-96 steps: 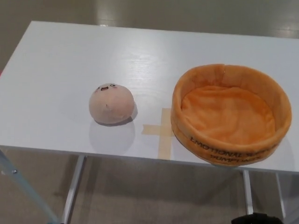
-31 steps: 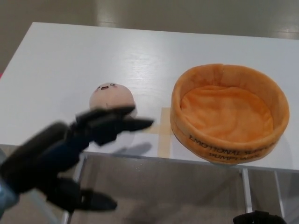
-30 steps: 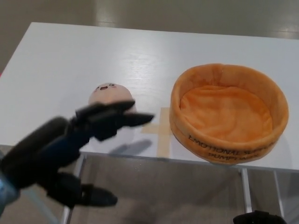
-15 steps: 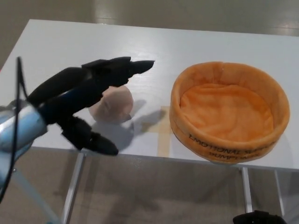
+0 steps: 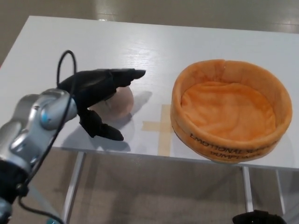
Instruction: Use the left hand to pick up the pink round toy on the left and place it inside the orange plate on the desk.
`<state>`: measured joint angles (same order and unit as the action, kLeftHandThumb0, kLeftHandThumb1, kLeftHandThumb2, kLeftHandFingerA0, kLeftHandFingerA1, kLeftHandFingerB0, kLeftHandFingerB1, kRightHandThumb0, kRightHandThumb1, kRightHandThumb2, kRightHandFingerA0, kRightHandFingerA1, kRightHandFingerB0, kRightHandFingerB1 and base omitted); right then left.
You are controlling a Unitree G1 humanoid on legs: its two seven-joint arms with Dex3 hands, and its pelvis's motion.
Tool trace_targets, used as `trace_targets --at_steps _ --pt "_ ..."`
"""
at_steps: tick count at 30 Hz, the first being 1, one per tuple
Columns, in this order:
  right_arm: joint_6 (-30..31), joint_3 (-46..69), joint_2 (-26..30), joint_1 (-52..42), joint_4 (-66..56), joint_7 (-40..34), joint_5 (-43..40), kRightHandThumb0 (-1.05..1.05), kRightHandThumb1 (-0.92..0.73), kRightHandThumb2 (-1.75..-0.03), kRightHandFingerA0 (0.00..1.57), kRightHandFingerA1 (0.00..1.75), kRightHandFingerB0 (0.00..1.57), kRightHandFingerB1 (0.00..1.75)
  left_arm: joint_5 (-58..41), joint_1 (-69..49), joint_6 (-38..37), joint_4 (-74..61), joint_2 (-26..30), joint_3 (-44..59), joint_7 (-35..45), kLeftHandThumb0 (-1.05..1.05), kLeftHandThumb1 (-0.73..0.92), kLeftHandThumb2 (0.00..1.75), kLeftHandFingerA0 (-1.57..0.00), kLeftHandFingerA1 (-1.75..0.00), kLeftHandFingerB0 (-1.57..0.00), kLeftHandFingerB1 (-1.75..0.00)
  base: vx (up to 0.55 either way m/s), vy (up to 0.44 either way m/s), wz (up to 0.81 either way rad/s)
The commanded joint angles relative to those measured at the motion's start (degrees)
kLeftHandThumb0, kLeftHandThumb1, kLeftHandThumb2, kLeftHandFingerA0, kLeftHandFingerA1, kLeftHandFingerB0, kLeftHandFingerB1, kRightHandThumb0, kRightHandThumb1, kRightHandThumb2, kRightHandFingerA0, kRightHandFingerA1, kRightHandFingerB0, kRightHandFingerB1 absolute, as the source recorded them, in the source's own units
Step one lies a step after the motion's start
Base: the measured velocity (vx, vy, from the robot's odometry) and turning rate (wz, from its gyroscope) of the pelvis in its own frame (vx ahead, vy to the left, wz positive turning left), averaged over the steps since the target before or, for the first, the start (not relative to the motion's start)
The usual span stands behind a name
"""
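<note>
Spreading released fingers (image 5: 125, 74) over the pink toy (image 5: 119, 103), left hand (image 5: 96, 91) stays left of "EMOTIONAL"-lettered orange plate (image 5: 219, 145).

The left hand (image 5: 100, 91) is matte black, with thick, blunt-ended fingers (image 5: 126, 73) that taper toward their tips and a stubby black thumb (image 5: 103, 130) of the same finish. Behind it the forearm (image 5: 32, 126) is a rounded, silver-grey metallic shell with a bluish sheen near the wrist joint. A thin black cable (image 5: 63, 63) loops up over the wrist and trails down along the forearm's side.
</note>
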<state>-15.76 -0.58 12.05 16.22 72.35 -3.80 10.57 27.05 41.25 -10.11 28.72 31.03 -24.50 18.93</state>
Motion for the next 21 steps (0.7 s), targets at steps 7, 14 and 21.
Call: trace_targets --at_steps 7,14,21 --pt "-0.1 0.0 -0.3 -0.5 0.3 0.1 -0.2 -0.13 -0.57 -0.61 0.67 0.91 0.62 0.79 6.9 5.1 -2.1 14.1 -4.0 -3.0 -8.4 -0.61 0.4 0.76 0.0 0.0 0.0 -0.13 0.0 0.0 0.0" --pt "0.1 0.1 -0.3 -0.3 0.3 0.0 -0.3 -0.12 -0.57 -0.6 0.68 0.93 0.62 0.78 7.5 5.6 -4.3 16.7 -4.5 -2.4 -12.1 -0.63 0.4 0.76 0.0 0.0 -0.03 -0.18 0.0 0.0 0.0" --pt "0.1 0.5 -0.5 -0.3 0.4 0.1 -0.7 -0.13 -0.56 -0.61 0.69 0.93 0.62 0.79 8.2 5.1 -5.4 17.7 -4.8 -2.2 -14.8 -0.59 0.38 0.75 0.0 -0.06 -0.1 -0.24 0.0 0.0 0.0"
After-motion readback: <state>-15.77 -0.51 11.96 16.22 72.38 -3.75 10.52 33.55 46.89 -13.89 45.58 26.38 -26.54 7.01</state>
